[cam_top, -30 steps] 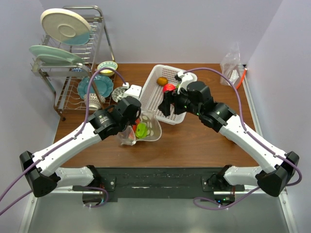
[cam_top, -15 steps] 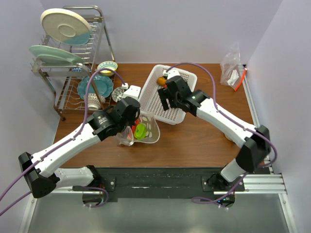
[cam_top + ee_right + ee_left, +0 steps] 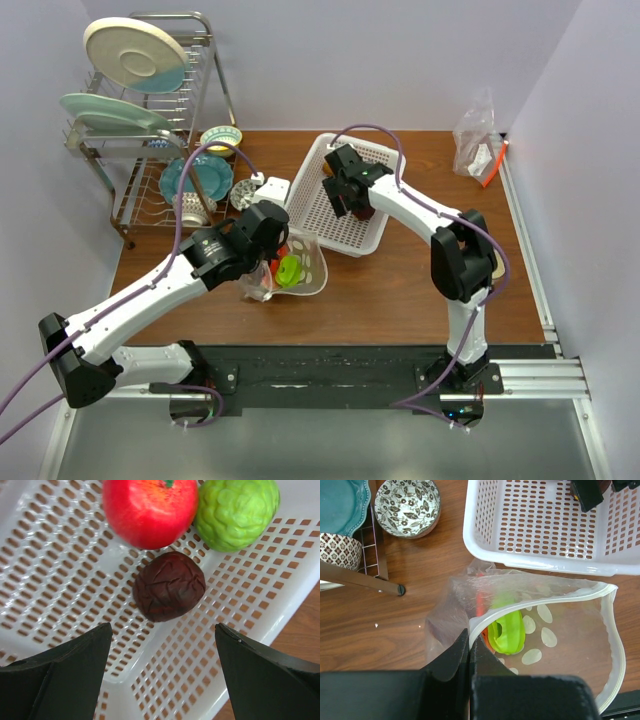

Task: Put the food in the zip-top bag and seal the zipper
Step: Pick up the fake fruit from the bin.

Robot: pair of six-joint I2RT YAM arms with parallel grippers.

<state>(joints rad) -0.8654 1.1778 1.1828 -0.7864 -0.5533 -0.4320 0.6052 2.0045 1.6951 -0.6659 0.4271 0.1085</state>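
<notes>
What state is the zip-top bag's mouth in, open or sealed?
Open. The zip-top bag has its zipper sides bowed wide apart, green food visible inside; the left tool pinches one side.

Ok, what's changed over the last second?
The right gripper moved lower over the white basket and turned. It now hovers open above the dark purple piece, next to the red apple and green ball. Nothing was taken or let go. The left gripper stays shut on the zip-top bag, which hasn't moved.
</notes>
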